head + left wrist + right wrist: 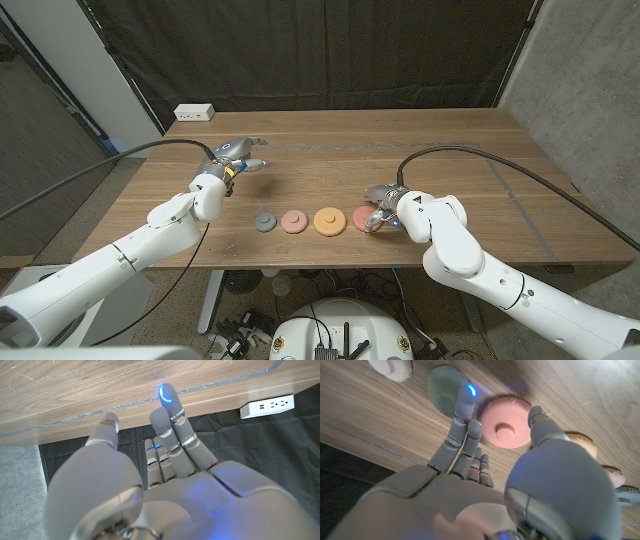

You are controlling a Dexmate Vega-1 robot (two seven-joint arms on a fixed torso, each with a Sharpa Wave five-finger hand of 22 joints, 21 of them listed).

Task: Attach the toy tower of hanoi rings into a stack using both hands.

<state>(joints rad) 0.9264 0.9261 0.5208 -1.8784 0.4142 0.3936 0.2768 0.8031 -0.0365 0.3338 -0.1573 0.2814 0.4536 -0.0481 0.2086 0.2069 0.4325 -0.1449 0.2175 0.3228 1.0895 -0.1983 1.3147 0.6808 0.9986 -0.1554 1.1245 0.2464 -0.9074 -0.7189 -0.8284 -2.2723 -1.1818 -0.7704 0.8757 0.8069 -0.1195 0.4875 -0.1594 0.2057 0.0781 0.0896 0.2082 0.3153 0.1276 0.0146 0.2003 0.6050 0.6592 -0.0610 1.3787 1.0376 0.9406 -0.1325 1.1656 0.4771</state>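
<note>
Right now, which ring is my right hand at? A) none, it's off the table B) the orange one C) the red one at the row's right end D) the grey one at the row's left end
C: in the head view the right hand sits at the red ring, its fingers reaching over it.

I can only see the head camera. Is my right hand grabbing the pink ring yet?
Observer: Not yet. The right wrist view shows the right hand with fingers and thumb apart on either side of the pink ring, nothing pinched.
Operator: Are any rings hiding behind it?
Observer: Yes, a green ring and a white ring lie beyond the fingertips.
Operator: Is my left hand holding something?
Observer: No, the left hand holds nothing, fingers straight.
</note>
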